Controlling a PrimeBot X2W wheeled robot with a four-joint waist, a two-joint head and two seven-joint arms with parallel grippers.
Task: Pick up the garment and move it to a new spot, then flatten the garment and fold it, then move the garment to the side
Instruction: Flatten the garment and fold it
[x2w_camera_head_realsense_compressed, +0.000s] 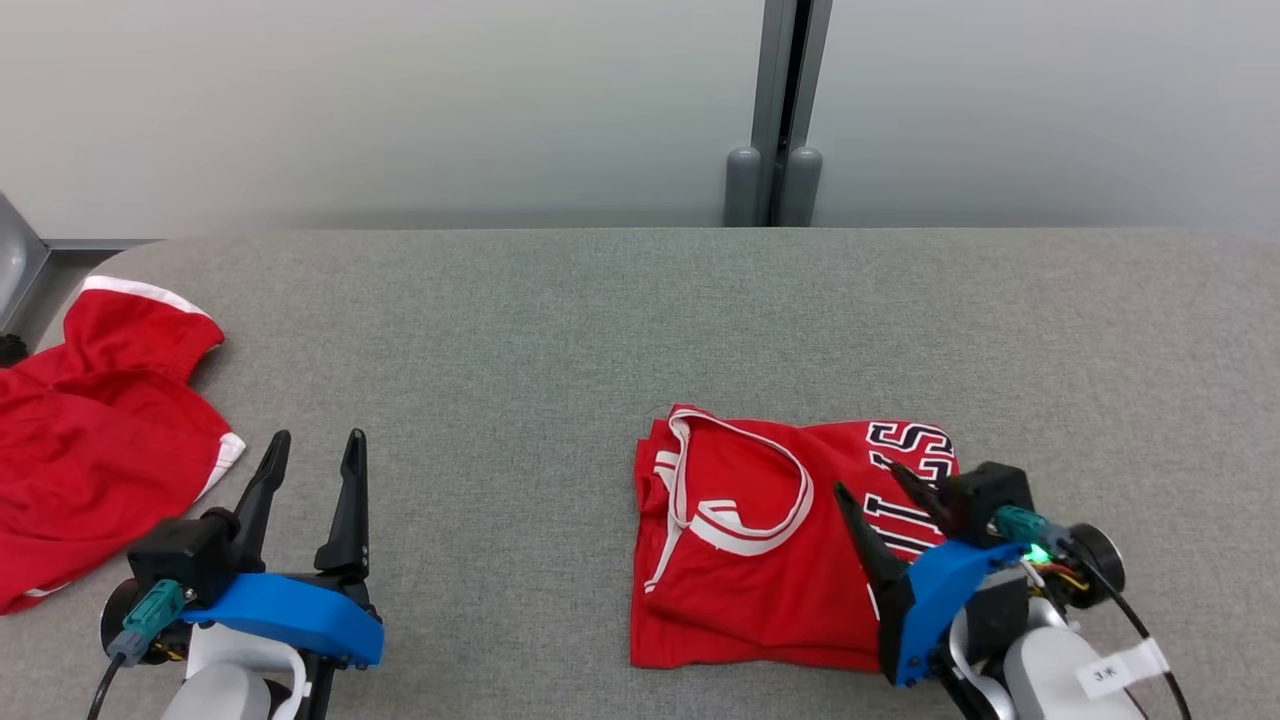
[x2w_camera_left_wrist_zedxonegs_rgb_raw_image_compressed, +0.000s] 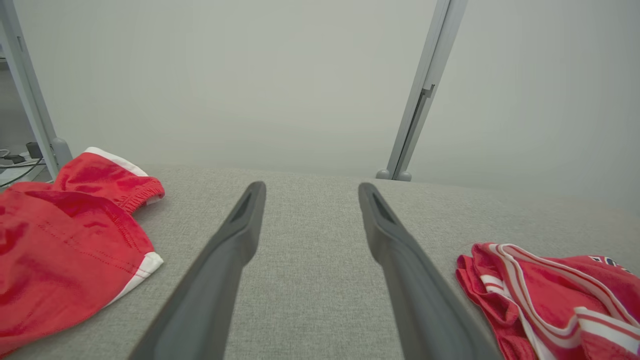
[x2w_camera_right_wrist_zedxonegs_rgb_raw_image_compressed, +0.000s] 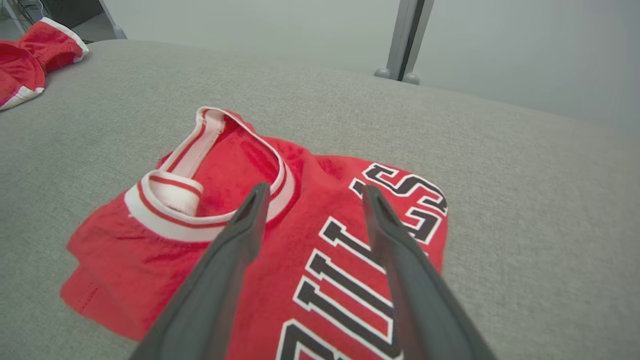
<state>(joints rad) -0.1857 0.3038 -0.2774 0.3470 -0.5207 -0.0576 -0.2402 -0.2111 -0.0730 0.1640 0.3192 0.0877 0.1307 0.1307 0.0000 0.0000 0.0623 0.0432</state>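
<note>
Garment folded, right pincer over it. The move to the side looks like the step in hand.

The garment (x2w_camera_head_realsense_compressed: 760, 540) lies as a compact red fold at 5 o'clock on the surface (x2w_camera_head_realsense_compressed: 520, 320), neckband toward its 10 o'clock corner and lettering on its 3 o'clock half. The right pincer (x2w_camera_head_realsense_compressed: 867, 478) is released, fingers spread over the lettered part; I can't tell if the tips touch cloth. The left pincer (x2w_camera_head_realsense_compressed: 318, 436) is also released, at 7 o'clock over bare surface, well apart from the garment. My read: the fold is done and only the move aside is left. Bite through all layers at the 3 o'clock edge, not just the top one, or the fold peels open. Drag low and slow. Better, bring the left in at the 9 o'clock edge and carry both sides together. Steer clear of the second red piece (x2w_camera_head_realsense_compressed: 90, 430) at 9 o'clock.
</note>
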